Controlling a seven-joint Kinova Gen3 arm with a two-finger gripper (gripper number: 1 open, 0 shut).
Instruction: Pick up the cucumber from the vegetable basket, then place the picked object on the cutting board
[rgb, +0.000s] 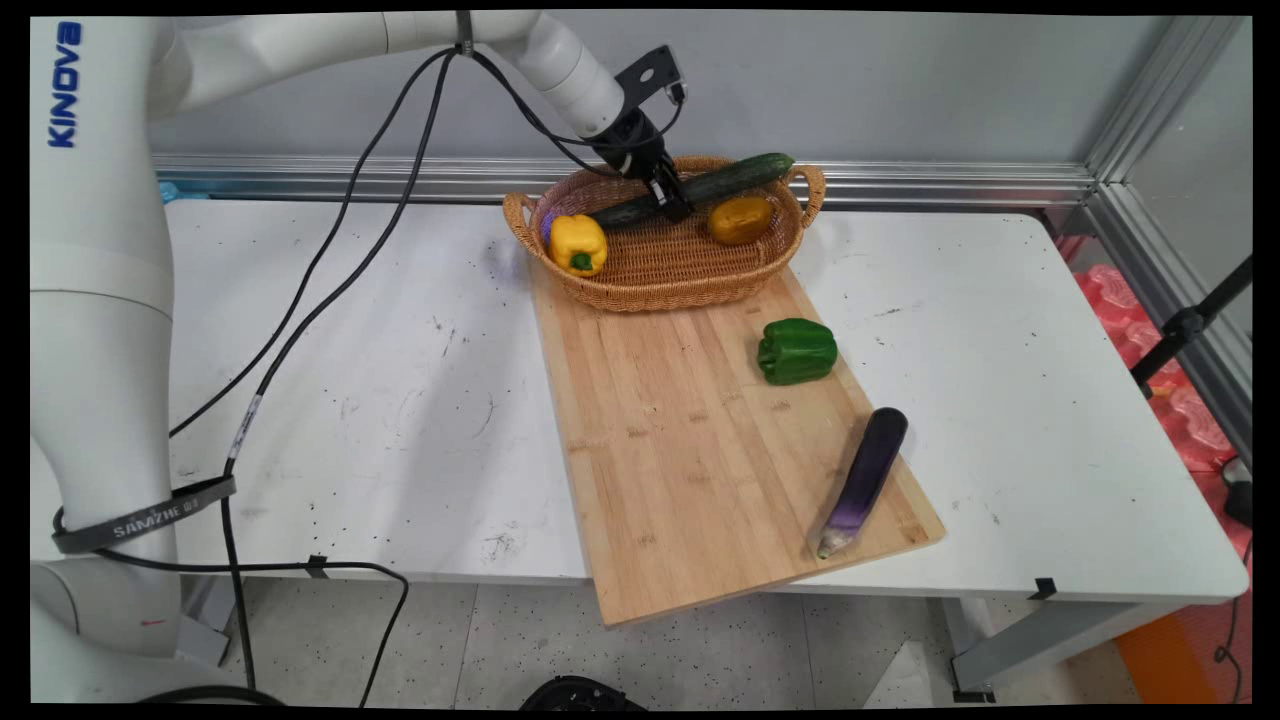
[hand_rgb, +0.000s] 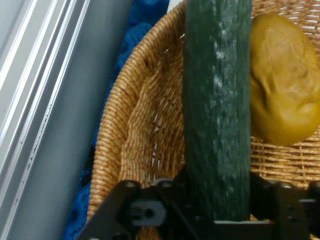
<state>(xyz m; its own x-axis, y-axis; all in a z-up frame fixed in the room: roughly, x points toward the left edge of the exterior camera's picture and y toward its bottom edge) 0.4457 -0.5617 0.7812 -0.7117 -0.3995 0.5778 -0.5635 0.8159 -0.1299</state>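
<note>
The gripper (rgb: 672, 200) has its fingers clamped around a cucumber (rgb: 700, 187) lying across the basket (rgb: 670, 285), beside a potato (rgb: 741, 219).

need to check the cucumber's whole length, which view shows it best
The main view: the cucumber lies slanted across the basket, both ends visible, the gripper at its middle. The hand view shows only a close stretch of the cucumber between the fingers, ends cut off.

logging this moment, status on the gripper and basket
Gripper fingers shut on long dark green cucumber, over woven wicker basket. Yellow bell pepper and brownish-yellow lumpy potato inside basket.
</note>
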